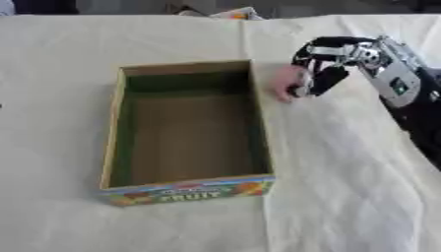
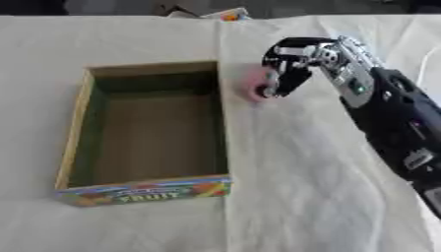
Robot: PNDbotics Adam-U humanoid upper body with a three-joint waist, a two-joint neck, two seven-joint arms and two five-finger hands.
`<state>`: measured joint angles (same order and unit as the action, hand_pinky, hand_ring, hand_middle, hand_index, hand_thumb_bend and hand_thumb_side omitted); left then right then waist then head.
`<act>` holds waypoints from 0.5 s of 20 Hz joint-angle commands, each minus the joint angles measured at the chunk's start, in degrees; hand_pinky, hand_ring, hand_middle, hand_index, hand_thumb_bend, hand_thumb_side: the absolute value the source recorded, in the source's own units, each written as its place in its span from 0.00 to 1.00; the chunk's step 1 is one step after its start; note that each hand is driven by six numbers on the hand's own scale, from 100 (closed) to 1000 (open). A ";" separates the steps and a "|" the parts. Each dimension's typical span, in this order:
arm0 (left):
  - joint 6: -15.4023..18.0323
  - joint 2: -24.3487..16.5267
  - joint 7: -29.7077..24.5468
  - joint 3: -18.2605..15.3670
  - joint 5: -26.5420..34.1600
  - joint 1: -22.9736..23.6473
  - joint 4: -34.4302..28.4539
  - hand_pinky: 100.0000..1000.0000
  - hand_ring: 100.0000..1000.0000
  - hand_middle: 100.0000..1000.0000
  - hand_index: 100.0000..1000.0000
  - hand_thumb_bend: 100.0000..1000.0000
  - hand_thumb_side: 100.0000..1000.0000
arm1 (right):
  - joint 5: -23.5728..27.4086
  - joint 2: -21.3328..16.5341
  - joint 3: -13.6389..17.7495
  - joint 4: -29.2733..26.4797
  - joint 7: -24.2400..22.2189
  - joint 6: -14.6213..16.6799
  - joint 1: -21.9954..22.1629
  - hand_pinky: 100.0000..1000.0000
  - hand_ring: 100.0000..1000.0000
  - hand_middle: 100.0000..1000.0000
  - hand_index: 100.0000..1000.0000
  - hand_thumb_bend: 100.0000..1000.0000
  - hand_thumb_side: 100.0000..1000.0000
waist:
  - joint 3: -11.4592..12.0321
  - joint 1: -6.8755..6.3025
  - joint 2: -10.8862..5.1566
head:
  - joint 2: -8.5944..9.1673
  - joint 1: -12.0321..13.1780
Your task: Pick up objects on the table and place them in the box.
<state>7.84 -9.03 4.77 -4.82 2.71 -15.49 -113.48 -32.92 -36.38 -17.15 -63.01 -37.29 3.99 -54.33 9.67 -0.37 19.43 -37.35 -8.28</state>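
Pink object (image 1: 285, 82) sits on the bench just outside the box's (image 1: 112, 142) right wall, my right robot hand (image 1: 320, 69) curled around it, and could snag that rim if carried low.

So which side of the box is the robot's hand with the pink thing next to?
The box's right long side, near the far corner. The right hand curls round the pink thing there, outside the box.
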 commanded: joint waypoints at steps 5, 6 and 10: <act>0.16 -0.55 -0.27 -0.03 -0.17 -0.50 -1.12 0.48 0.61 0.54 0.54 0.00 0.90 | 4.17 -3.23 0.15 -4.68 1.58 -0.87 1.61 0.60 0.69 0.40 0.64 0.00 0.48 | -0.16 0.03 -1.00 | 0.01 0.22; 0.18 -0.55 -0.28 -0.03 -0.20 -0.51 -1.12 0.48 0.61 0.54 0.54 0.00 0.90 | 4.72 -3.57 0.12 -5.35 1.85 -1.24 1.90 0.60 0.68 0.40 0.64 0.00 0.45 | -0.18 0.02 -1.02 | 0.03 0.26; 0.16 -0.54 -0.26 -0.05 -0.27 -0.51 -1.12 0.48 0.61 0.54 0.54 0.00 0.90 | 6.36 -4.72 -0.12 -7.92 2.67 -2.84 2.64 0.59 0.68 0.40 0.63 0.00 0.45 | -0.28 -0.03 -1.17 | 0.07 0.29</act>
<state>7.94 -9.02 4.66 -4.82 2.55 -15.49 -113.48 -27.50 -38.86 -17.57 -69.05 -34.97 1.69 -50.84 9.42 -0.32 19.43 -37.35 -8.18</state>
